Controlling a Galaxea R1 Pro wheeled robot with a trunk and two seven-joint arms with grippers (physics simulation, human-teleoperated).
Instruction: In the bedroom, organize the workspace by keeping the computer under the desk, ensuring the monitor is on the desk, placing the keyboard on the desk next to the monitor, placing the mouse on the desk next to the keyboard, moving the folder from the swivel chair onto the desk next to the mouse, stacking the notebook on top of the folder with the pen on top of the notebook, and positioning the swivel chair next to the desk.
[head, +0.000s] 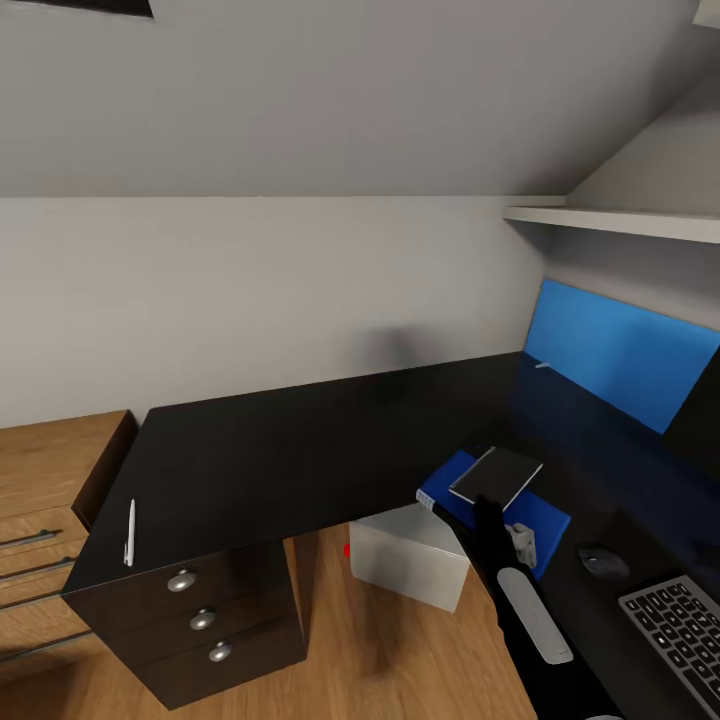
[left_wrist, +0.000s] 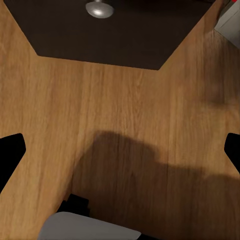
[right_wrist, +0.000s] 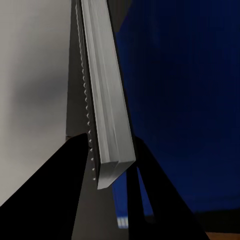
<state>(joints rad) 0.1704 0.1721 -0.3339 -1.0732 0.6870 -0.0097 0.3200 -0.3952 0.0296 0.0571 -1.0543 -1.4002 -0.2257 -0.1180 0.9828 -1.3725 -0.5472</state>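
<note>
On the black desk (head: 300, 450) lies the blue folder (head: 540, 525), near its inner corner. My right gripper (head: 487, 508) is shut on the near edge of the grey notebook (head: 497, 476), holding it over the folder; I cannot tell if they touch. The right wrist view shows the notebook (right_wrist: 107, 100) edge-on, pinched by the right gripper (right_wrist: 111, 172), with the folder (right_wrist: 185, 100) behind. The white pen (head: 129, 533) lies at the desk's left end. Mouse (head: 603, 562) and keyboard (head: 680, 625) sit to the right. The grey computer (head: 410, 555) stands under the desk. My left gripper (left_wrist: 120, 150) hangs open over the floor.
A dark three-drawer unit (head: 200, 620) carries the desk's left end, and its knob (left_wrist: 99, 9) appears in the left wrist view. A light wooden cabinet (head: 50, 490) stands further left. A blue wall panel (head: 620, 350) and a white shelf (head: 620, 222) are at the back right.
</note>
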